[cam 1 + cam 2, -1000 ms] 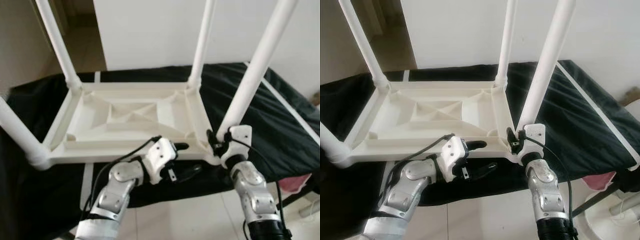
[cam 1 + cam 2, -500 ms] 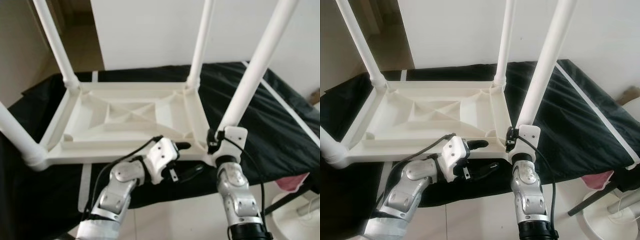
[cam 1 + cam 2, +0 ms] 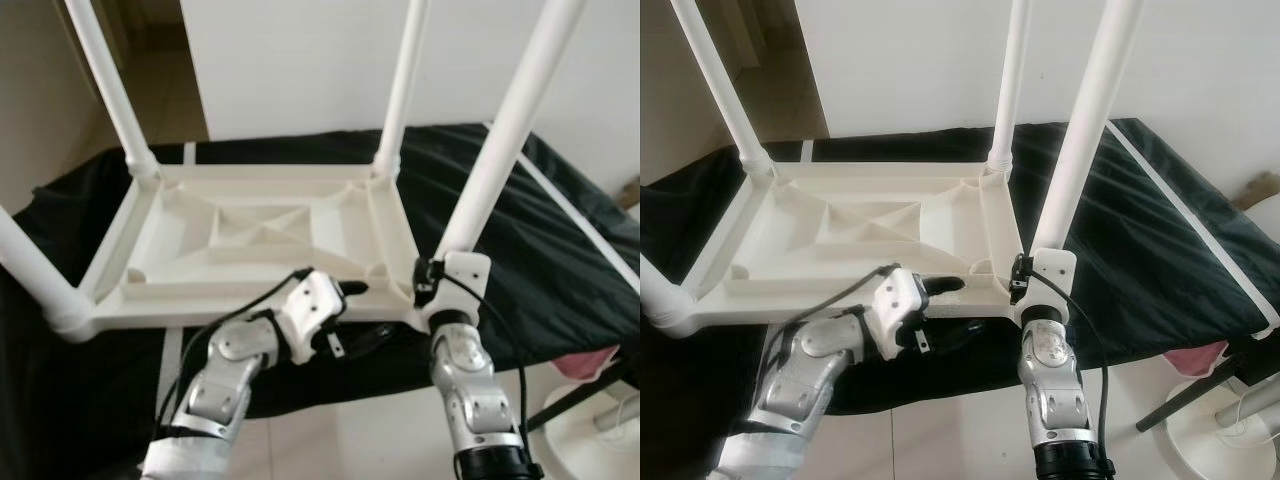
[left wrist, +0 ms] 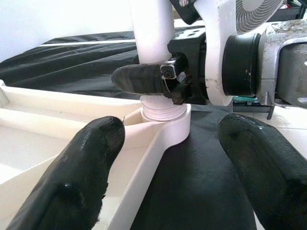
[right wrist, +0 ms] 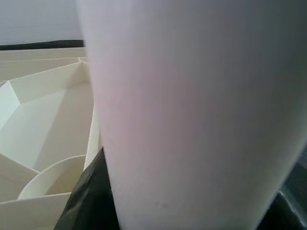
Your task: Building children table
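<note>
Since a second earlier the left gripper point(image 3: 352, 312) had slid left along the table point(image 3: 260, 235) edge, fingers spread, straddling the rim. The right gripper point(image 3: 432, 283) was clenched on the near-right leg point(image 3: 500, 140). The smooth white plastic table lay upside down on black cloth point(image 3: 560, 250), round tubular legs pointing up.

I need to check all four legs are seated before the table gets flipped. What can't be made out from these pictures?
- Tops of the legs: cut off by the picture edges in both eye views.
- Near right leg's socket: right pincer partly covers it in the left wrist view.
- Right wrist view: the leg is too close and blurred.
</note>
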